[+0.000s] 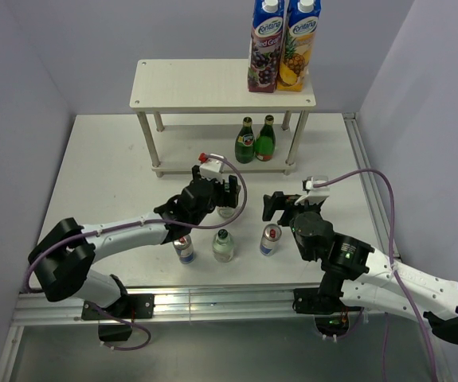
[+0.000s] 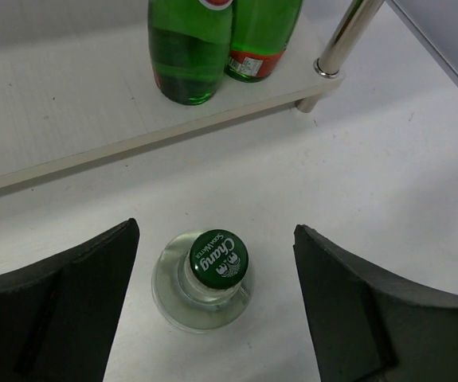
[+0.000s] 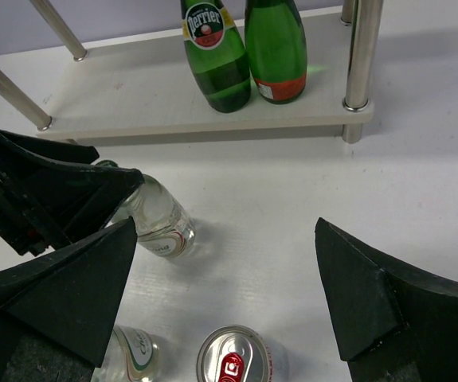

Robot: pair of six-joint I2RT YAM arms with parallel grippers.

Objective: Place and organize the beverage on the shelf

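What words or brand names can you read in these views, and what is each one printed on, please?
"Chang": green cap of the clear bottle, left wrist view.
"Perrier": label of one dark green bottle on the shelf's lower board.
"Fontana": both juice cartons on the shelf top.
Unreadable: the other green bottle's red label, the can's red mark, the cap's small print.

Overhead rear view; two close wrist views, both facing shelf (image 3: 133, 119)
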